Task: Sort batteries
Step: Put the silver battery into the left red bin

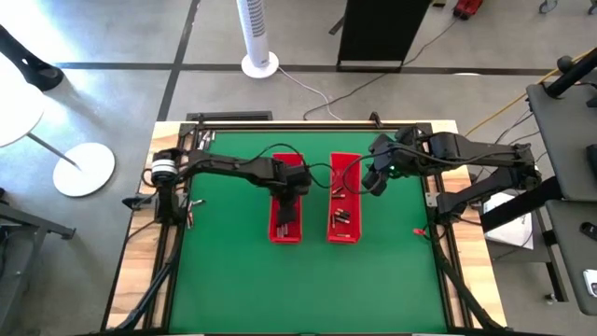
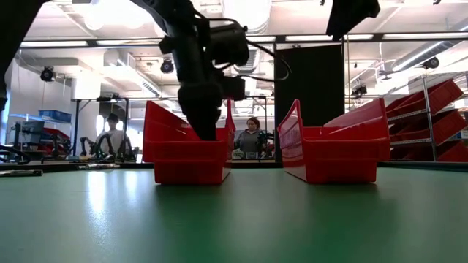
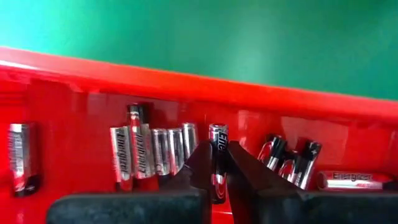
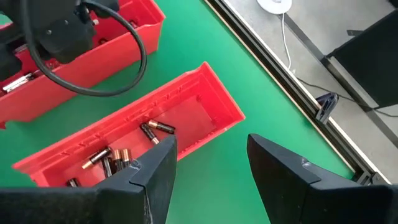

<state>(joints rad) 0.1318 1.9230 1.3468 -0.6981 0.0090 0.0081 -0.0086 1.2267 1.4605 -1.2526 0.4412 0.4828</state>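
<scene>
Batteries lie in two red trays that stand side by side near the middle of the green table, closer to its far edge than its near one. In the left tray a row of silvery batteries leans against the wall, with dark ones beside them. The left gripper reaches down into this tray, and its fingers are closed with nothing between them, just short of one dark battery that stands upright. The right tray holds a loose cluster of copper-topped batteries on its floor, with one more lying a little apart. The right gripper hangs above the table just beside this tray's far end, on the side toward the table's right edge; its fingers stand apart with nothing between them. In the low view, two seated people show in the room beyond the table.
</scene>
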